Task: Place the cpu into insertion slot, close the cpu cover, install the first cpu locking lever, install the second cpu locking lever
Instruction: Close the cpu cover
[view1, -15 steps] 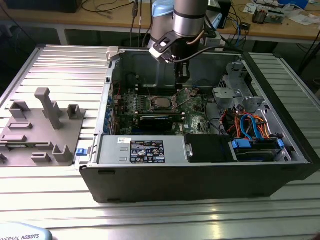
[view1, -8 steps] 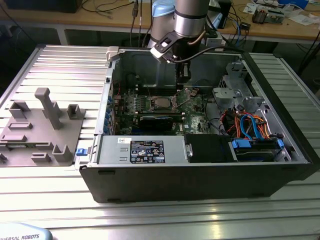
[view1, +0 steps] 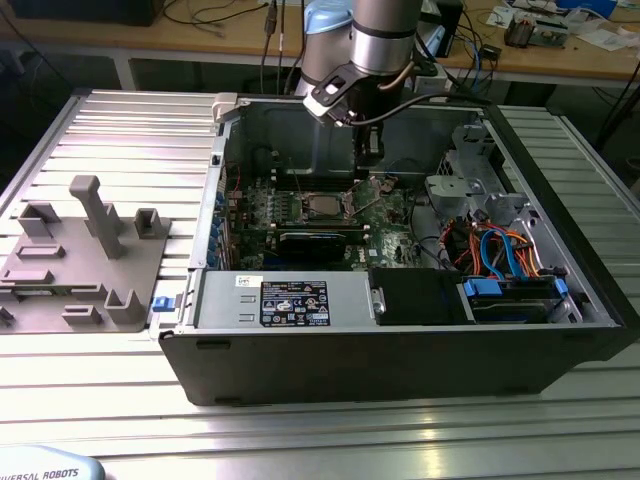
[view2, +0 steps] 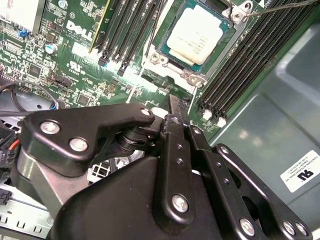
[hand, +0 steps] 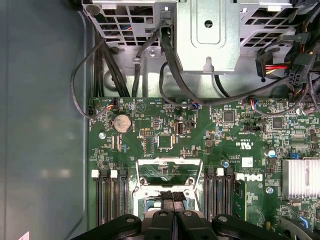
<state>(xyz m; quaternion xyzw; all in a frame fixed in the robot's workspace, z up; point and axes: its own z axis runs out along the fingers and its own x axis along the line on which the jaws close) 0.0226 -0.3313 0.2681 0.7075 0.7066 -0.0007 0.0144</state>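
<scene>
Since the cpu (view2: 196, 31) already sits in the insertion slot (view2: 223, 46), closing looks like the step: claw (hand: 172, 196) pinched shut on nothing, right beside the upright cpu cover (hand: 167, 172), which probably needs a gentle tip-over.

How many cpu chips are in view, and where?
1. The cpu lies in the insertion slot on the green motherboard, close to the gripper in the second wrist view. Another could be hidden inside the case.

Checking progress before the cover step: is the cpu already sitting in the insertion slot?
Yes, in the second wrist view the silver-topped cpu lies flat inside the insertion slot, framed by its metal rim.
</scene>
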